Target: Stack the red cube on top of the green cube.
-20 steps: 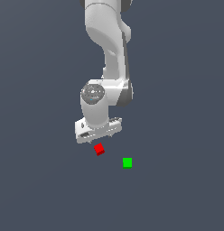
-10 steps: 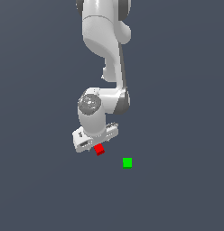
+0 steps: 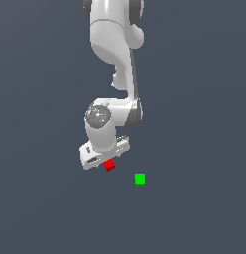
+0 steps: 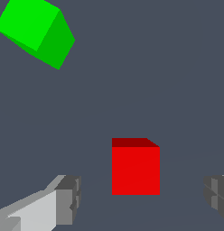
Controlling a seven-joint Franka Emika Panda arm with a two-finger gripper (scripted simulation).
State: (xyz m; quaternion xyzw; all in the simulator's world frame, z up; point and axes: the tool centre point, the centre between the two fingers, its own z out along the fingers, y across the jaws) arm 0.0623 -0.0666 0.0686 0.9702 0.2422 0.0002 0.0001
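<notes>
- Gripper [image 4: 138, 200]: jaws spread wide, holding nothing, pads flanking the red cube [image 4: 135, 168] without touching; descend a little further, keep it centred, then close squarely on opposite faces.
- Green cube [image 4: 36, 31] lies apart at eleven o'clock, the stacking target.

exterior view distant, wrist view close, both sharing red cube [image 3: 109, 165] [image 4: 135, 170]

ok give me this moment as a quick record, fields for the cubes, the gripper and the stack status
red cube: on the floor, between the open fingers, gaps on both sides
green cube: on the floor, apart from the red cube, toward the exterior view's right
gripper: open, low over the red cube, not gripping
stack status: not begun, red cube not yet lifted
surface: plain dark grey floor
</notes>
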